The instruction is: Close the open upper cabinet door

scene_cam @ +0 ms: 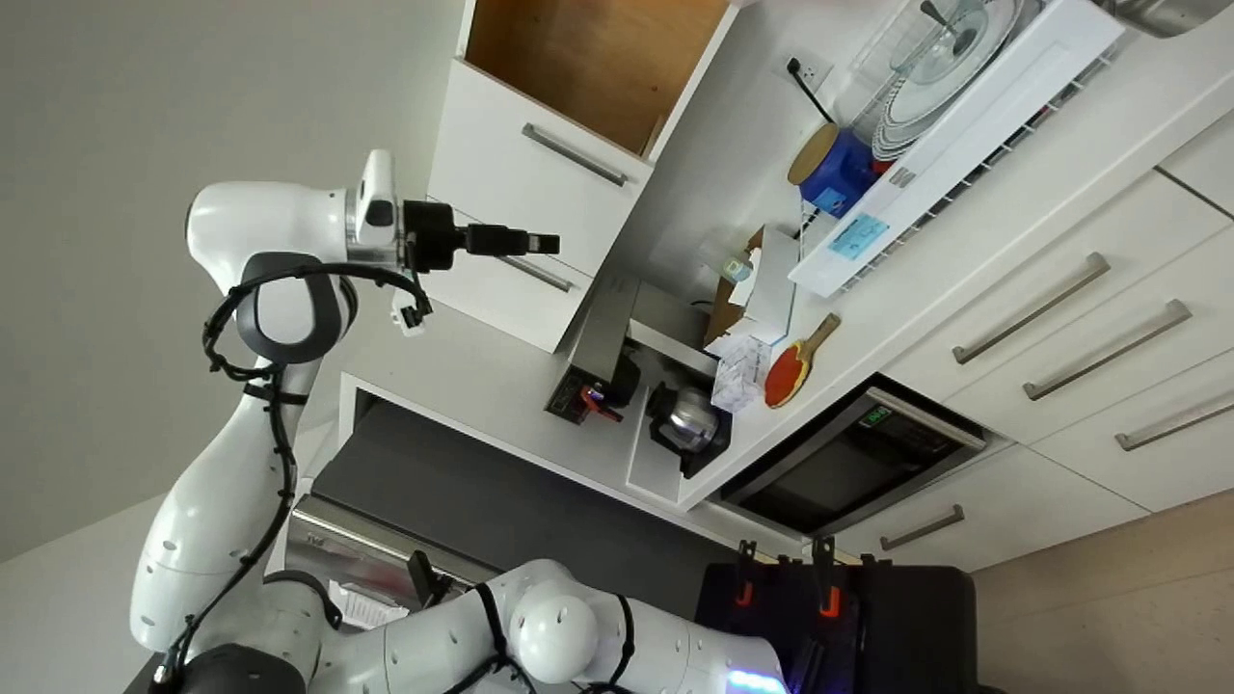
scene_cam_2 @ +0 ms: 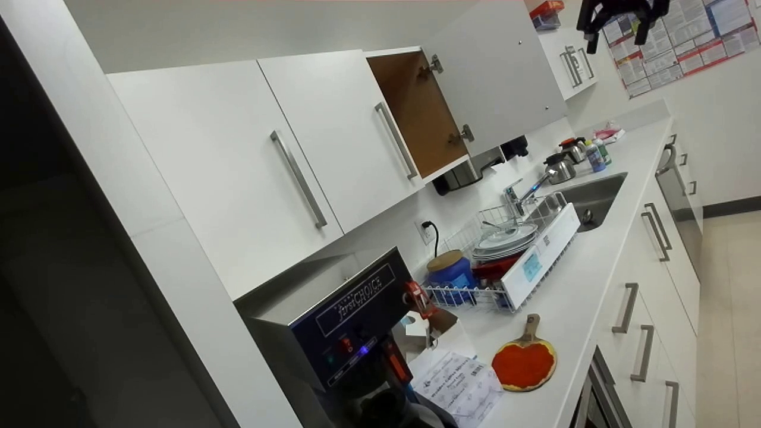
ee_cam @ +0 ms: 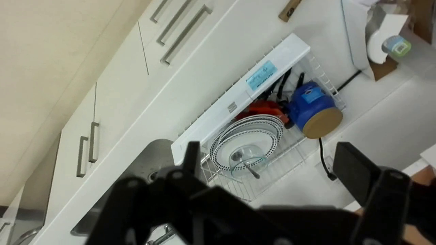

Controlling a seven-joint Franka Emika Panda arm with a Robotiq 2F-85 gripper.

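Observation:
The upper cabinet door (scene_cam_2: 493, 77), a plain white panel, stands swung open on two hinges in an exterior view, its inner face showing. The brown cabinet interior (scene_cam_2: 404, 101) is exposed beside it. That open interior also shows in an exterior view (scene_cam: 598, 58), where the door itself is out of frame. My gripper (scene_cam: 546, 243) is in the air in front of the closed upper fronts in that view. It also shows at the top right (scene_cam_2: 618, 43), apart from the door. In the wrist view my gripper (ee_cam: 269, 153) has its fingers wide apart with nothing between them. The door is not recognisable there.
Closed white upper fronts (scene_cam_2: 196, 160) with bar handles adjoin the open cabinet. Below are a dish rack (ee_cam: 235, 105) with plates, a blue jar (ee_cam: 311, 103), a coffee machine (scene_cam_2: 351, 315) and a sink (scene_cam_2: 594, 196). My own white arm (scene_cam: 559, 636) shows low in an exterior view.

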